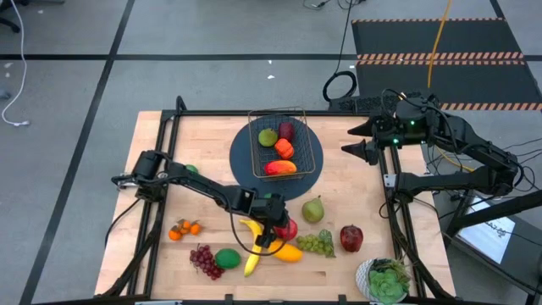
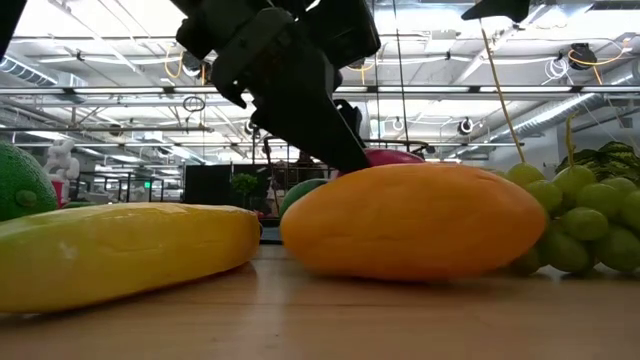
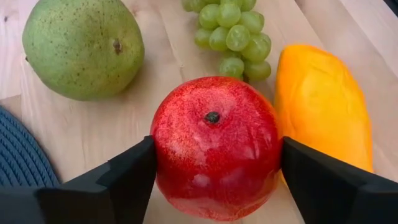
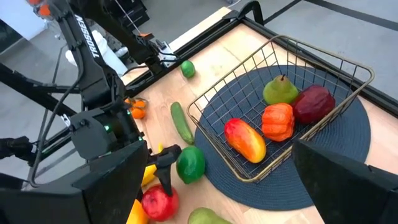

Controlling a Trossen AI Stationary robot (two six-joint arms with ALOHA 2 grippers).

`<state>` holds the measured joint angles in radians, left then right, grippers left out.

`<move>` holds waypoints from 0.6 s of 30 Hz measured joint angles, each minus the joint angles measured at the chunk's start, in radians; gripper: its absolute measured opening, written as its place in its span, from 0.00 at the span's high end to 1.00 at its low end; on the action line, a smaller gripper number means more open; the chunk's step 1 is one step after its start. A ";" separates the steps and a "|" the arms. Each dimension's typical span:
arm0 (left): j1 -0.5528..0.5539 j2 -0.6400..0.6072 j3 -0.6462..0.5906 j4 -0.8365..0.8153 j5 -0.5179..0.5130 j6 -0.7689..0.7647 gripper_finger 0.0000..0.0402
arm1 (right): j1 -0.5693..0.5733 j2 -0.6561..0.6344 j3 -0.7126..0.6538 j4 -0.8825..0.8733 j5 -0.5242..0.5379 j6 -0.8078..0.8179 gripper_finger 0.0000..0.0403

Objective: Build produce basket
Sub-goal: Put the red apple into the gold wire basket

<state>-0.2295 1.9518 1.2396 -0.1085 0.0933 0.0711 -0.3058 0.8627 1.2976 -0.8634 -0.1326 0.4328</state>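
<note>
**A:** Left gripper (image 3: 217,180) first: its two dark fingers stand either side of a red pomegranate (image 3: 216,146) on the wood, pads right against the skin or nearly so. I can't tell if they've truly pinched it; the pomegranate sits on the table, not lifted.

**B:** What's around it, going left to right in the high view?

**A:** Small oranges (image 1: 184,228), purple grapes (image 1: 203,259), a lime (image 1: 227,257), the banana (image 1: 251,246), then that gripper over the pomegranate with the mango (image 1: 288,253) just beside it. Past those, green grapes (image 1: 317,244), a pear (image 1: 313,209) and a red apple (image 1: 351,237). A potted plant (image 1: 386,280) sits at the near right corner.

**B:** And the basket?

**A:** The basket (image 1: 315,146) rests on a round blue mat (image 1: 240,156), away from the gripper toward the table's far edge, middle of the board. It already holds a few pieces of produce.

**B:** Which arm suits the carry?

**A:** The left, I'd judge. It's on the pomegranate already. The right gripper (image 1: 362,138) waits wide open and empty at the far right edge, beside the basket but well apart from the loose fruit.

**B:** Risk?

**A:** The mango crowds one finger; it may get nudged on the lift.
</note>
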 joint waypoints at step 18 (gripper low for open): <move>0.002 -0.006 0.397 -0.297 -0.142 -0.117 0.22 | 0.000 0.000 0.000 0.021 0.000 -0.026 0.03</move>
<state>-0.2276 1.9457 1.6369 -0.4050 -0.0487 -0.0456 -0.3054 0.8623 1.2976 -0.8425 -0.1322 0.4068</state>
